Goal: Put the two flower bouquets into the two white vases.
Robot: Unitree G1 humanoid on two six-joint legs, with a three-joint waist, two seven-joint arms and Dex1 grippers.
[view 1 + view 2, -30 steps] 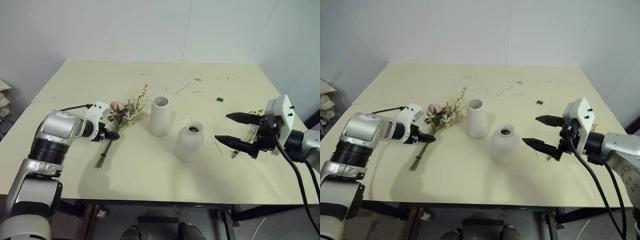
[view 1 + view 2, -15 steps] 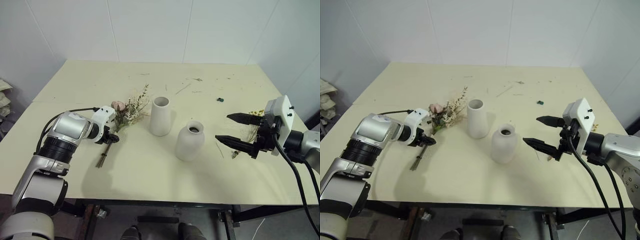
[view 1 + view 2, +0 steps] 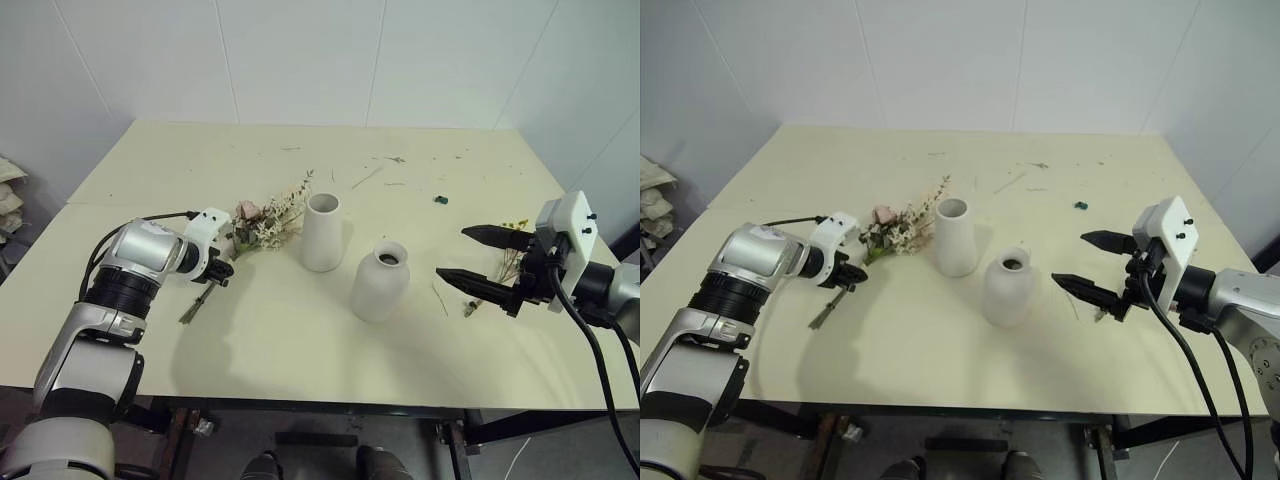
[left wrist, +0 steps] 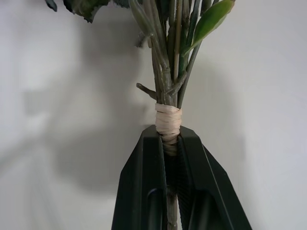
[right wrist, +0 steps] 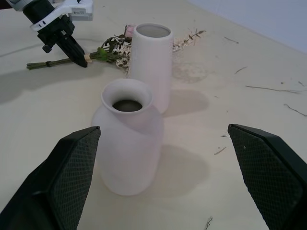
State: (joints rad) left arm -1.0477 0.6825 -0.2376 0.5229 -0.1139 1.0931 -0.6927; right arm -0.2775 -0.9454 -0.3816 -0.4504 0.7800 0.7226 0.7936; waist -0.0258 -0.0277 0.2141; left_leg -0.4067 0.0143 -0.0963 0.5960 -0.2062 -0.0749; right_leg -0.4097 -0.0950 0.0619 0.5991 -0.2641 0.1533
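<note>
1. Left gripper (image 3: 222, 271): closed tight on the stems of the big bouquet (image 3: 262, 222), just under the pale binding that ties them, as the left wrist view shows. Probably gripped there because the bundle is firm at the tie and will not fall apart when lifted.
2. Big bouquet: flower heads pointing toward 1 o'clock from the gripper, stem ends trailing toward 7 o'clock over the table (image 3: 300, 340). Heads just beside the tall vase (image 3: 322, 232), not yet in it.
3. Tall vase: upright, wide mouth free, at 9 o'clock side met by the flowers. Likely meant for the thick bunch.
4. Short vase (image 3: 380, 281): upright, narrow neck, at 4 o'clock from the tall one, near but apart. Better suited to a thin sprig.
5. Right gripper (image 3: 478, 258): fingers spread wide, holding nothing, pointing toward the short vase.
6. Small sprig (image 3: 507, 258): lying on the table beyond the right gripper, partly hidden by it.
7. Count: two bouquets, two vases, two grippers; several loose twig scraps (image 3: 366, 177) toward 12 o'clock.
</note>
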